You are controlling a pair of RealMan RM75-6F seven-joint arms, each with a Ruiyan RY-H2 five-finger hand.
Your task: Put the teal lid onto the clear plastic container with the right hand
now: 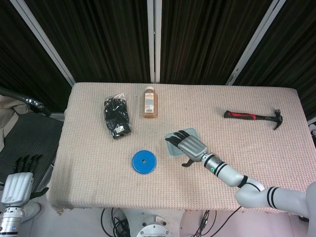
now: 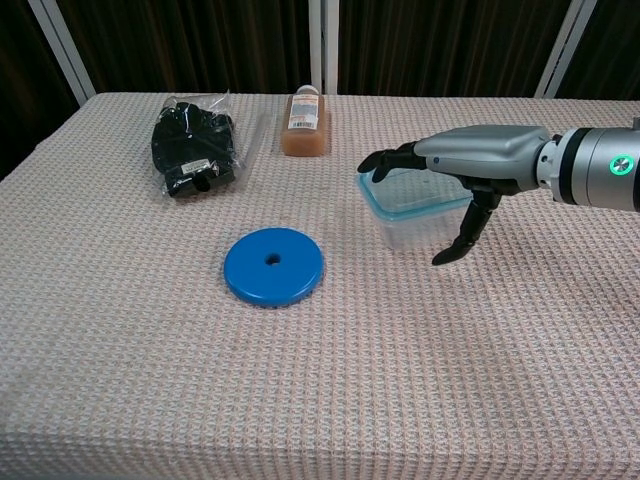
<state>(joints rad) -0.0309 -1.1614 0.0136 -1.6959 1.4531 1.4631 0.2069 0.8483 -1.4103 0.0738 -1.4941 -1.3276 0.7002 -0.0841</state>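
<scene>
The clear plastic container [image 2: 402,220] stands mid-table, right of centre, with the teal lid [image 2: 385,196] lying on its top. My right hand [image 2: 478,160] is spread flat over the lid, fingers reaching past the far left corner and thumb hanging in front of the container. It holds nothing, and I cannot tell whether the palm touches the lid. From the head view the right hand [image 1: 190,144] covers most of the container [image 1: 173,145]. My left hand [image 1: 19,178] hangs open off the table at the lower left.
A blue disc [image 2: 274,265] lies left of the container. A brown bottle [image 2: 304,122] and a bag of black gloves [image 2: 194,147] lie at the back left. A hammer [image 1: 253,117] lies at the back right. The table's front edge [image 1: 148,207] runs well clear of the right hand.
</scene>
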